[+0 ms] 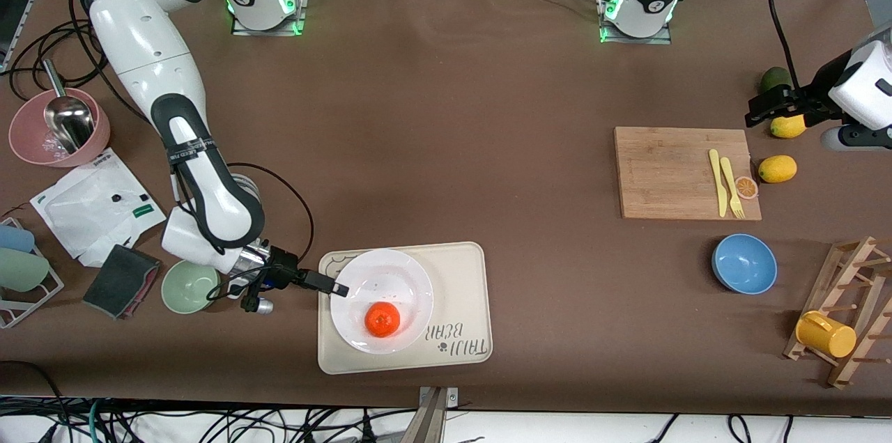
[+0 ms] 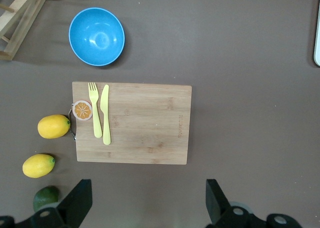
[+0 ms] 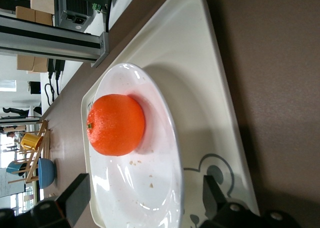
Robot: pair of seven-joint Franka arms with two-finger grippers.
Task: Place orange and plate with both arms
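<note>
The white plate (image 1: 390, 283) lies on the beige bear tray (image 1: 460, 276), near the table's front edge. The orange (image 1: 382, 320) rests in the plate, on the side nearer the front camera. In the right wrist view the orange (image 3: 116, 124) sits on the plate (image 3: 150, 188), whose rim lies between the spread fingers. My right gripper (image 1: 334, 286) is open at the plate's rim, on the side toward the right arm's end. My left gripper (image 1: 756, 110) hangs open and empty over the lemons at the left arm's end; in its own view the gripper (image 2: 146, 205) is over the table beside the cutting board.
A wooden cutting board (image 1: 679, 171) carries a yellow fork, a knife and an orange slice. Two lemons (image 2: 53, 126) and a green fruit (image 2: 46, 198) lie beside it. A blue bowl (image 1: 744, 263), a rack with a yellow mug (image 1: 826, 333), a green bowl (image 1: 189, 286) and a pink bowl (image 1: 59, 126) stand around.
</note>
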